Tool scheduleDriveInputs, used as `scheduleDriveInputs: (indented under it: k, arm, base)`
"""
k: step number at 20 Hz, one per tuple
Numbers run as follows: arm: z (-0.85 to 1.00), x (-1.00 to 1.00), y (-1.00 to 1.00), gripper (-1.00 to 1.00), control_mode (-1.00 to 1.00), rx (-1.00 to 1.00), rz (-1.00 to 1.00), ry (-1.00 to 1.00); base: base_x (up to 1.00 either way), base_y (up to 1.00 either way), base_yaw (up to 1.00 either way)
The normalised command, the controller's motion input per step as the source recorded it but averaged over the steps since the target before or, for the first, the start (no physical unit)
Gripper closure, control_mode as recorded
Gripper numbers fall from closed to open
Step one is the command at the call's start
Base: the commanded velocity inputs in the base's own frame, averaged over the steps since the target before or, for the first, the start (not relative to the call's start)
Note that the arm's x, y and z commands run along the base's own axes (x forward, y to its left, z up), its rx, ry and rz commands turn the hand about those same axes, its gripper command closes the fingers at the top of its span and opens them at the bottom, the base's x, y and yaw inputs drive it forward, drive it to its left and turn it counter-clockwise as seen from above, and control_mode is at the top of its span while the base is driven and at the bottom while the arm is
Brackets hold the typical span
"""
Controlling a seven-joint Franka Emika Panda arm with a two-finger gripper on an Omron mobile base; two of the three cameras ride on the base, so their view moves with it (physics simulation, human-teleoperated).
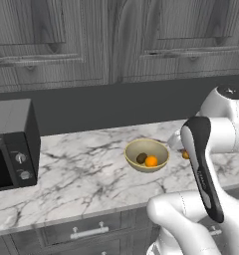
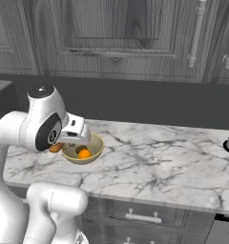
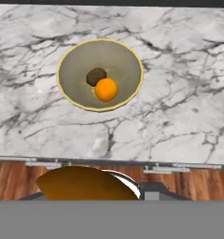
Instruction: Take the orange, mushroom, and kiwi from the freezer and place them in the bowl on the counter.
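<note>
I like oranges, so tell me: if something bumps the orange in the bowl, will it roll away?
Probably not far. The orange looks round and smooth, so it would likely roll easily. But it sits low in the bowl, touching the kiwi, so the sloped sides should steer it back.

Open marble around the bowl

Bare counter point(image 1: 91, 169) lies on every side of the bowl point(image 1: 133, 151); the black microwave point(image 1: 14, 142) stands well to its left; orange point(image 1: 151, 161) and kiwi point(image 1: 141, 158) take up its middle.

orange point(image 3: 106, 89) and kiwi point(image 3: 95, 76) touching inside tan bowl point(image 3: 72, 56) on marble counter point(image 3: 179, 93).
</note>
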Motion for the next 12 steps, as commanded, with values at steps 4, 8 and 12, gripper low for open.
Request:
scheduleDriveInputs:
  k: [4,8,12]
  arm:
    - [-0.29,0.99,-0.09,1.00,-1.00,0.06,0.06,0.04]
    - [-0.35,1.00,-0.02,1.00,-1.00,0.04,0.06,0.06]
    - [-0.45,0.92,0.03,1.00,-1.00,0.00,0.02,0.11]
  base:
    - [0.00,0.00,0.00]
    - [0.00,0.00,0.00]
    - [0.00,0.00,0.00]
